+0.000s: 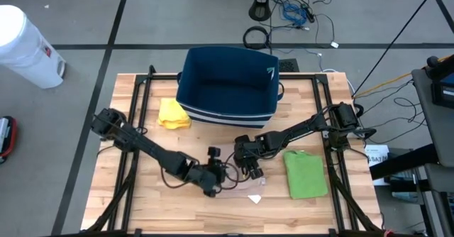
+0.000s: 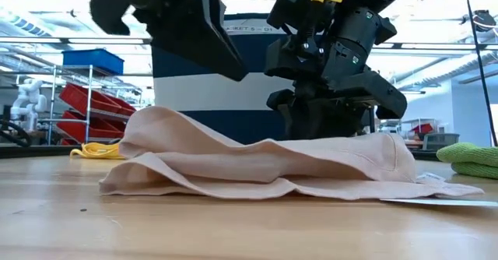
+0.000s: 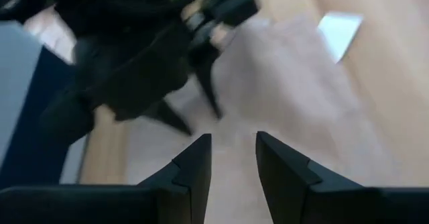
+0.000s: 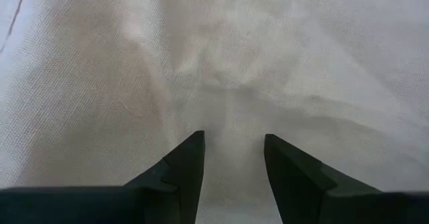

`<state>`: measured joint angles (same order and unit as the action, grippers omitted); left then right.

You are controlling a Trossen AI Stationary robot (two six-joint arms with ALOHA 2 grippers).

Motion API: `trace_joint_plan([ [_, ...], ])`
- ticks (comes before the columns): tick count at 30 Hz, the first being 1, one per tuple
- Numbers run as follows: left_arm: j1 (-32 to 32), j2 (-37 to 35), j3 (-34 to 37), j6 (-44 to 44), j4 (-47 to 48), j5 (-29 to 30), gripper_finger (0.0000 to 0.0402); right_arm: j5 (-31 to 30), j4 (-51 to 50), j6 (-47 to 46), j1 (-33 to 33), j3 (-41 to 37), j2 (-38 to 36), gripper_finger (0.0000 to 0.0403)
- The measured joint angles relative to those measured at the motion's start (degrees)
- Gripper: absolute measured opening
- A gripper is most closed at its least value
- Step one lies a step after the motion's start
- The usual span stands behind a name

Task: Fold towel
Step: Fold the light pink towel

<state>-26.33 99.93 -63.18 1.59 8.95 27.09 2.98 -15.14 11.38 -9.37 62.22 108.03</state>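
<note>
A pale beige towel [image 2: 264, 166] lies rumpled on the wooden table near its front middle, with a raised fold on its left side; it also fills the right wrist view [image 4: 228, 56]. My left gripper [image 3: 233, 140] is open and hovers above the towel's left part [image 2: 222, 54], clear of it. My right gripper [image 4: 233, 140] is open and points down close over the towel's middle [image 1: 252, 169], just right of the left gripper [image 1: 223, 177]. In the low view its fingers [image 2: 327, 120] drop behind the cloth's raised edge. My right gripper stands open over the towel's middle [image 4: 228, 96], coming from above. The cloth lies just beyond both fingertips, but I cannot tell whether they touch it. My left gripper touches nothing.
A dark blue basket [image 1: 227, 88] stands at the table's far middle. A yellow cloth [image 1: 172, 114] lies to its left, a folded green towel [image 1: 305, 173] at the right front. A white paper scrap [image 1: 255, 198] lies by the towel. Black frame rails [image 1: 135, 123] run along both sides.
</note>
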Motion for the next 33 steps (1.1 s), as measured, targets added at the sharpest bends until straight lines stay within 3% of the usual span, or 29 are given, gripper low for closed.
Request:
trace_joint_plan([
  [7,4.2,-5.6,0.0,2.9,6.1,-1.1,0.0124,0.1,0.0,-0.2,0.0,0.0,0.0,0.0143],
  [14,6.6,-16.3,0.0,5.3,11.5,-7.2,0.0124,0.1,0.1,-0.2,0.3,0.0,0.0,0.0144],
  [25,10.1,-30.9,0.7,2.7,28.0,-7.1,0.0124,0.1,0.3,-0.4,0.8,0.0,0.0,0.0144],
  [29,10.4,-38.5,8.2,2.2,25.3,-7.0,0.0124,0.1,0.4,-0.4,0.8,0.0,0.0,0.0144],
  [33,11.0,-48.3,19.5,-1.8,15.7,-9.0,0.0124,0.4,0.3,-0.5,0.8,0.0,0.0,0.0144],
])
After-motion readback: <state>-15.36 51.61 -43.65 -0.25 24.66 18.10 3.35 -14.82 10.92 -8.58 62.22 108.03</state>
